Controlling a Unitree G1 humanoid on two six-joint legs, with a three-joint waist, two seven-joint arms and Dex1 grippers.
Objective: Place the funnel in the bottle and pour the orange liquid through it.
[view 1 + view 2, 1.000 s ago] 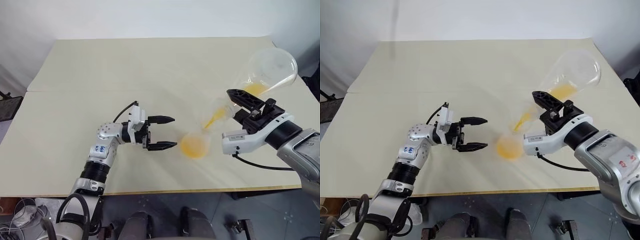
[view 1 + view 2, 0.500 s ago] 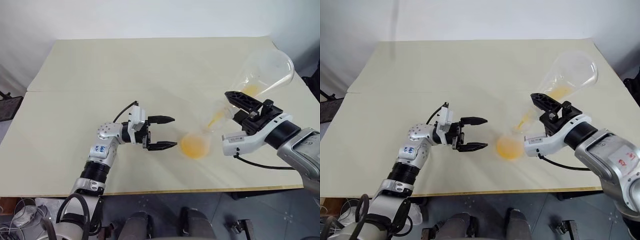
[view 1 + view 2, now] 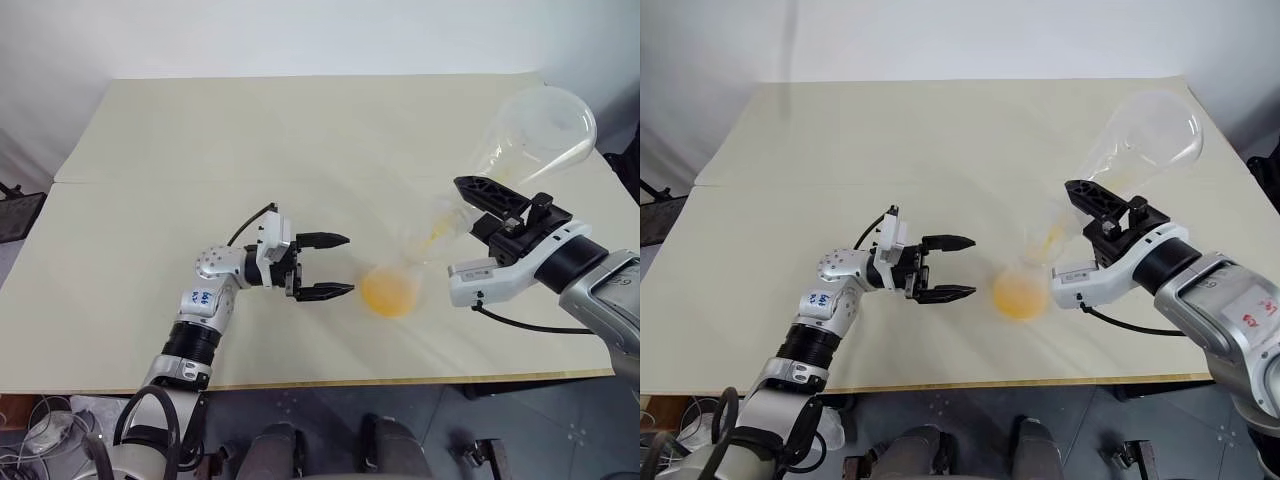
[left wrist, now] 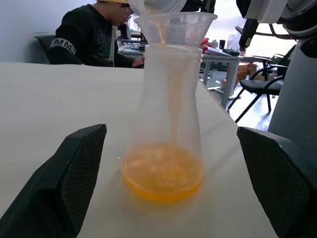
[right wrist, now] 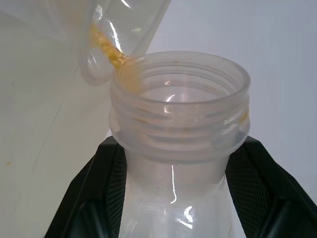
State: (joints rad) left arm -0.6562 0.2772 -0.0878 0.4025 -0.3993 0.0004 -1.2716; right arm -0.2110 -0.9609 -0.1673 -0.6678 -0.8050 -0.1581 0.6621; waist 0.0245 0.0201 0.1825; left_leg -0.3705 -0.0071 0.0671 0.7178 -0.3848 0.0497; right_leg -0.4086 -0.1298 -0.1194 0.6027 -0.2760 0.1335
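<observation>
Right gripper (image 3: pixel 487 205) clenched on a tilted clear flask (image 3: pixel 535 133), trickling orange liquid (image 4: pixel 163 171) through the funnel (image 4: pixel 176 26) into the bottle (image 4: pixel 168 119) on the table (image 3: pixel 200 130); left gripper (image 3: pixel 338 265) spread, empty, beside the bottle.

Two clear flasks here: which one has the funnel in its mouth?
The bottle standing on the table, orange liquid pooled in its base. The other flask is tilted, clamped in the right gripper.

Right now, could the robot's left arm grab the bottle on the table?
Probably yes. The left tool is open and faces the bottle, with bare table between them. But the funnel sits on top and the orange liquid is pouring in.
</observation>
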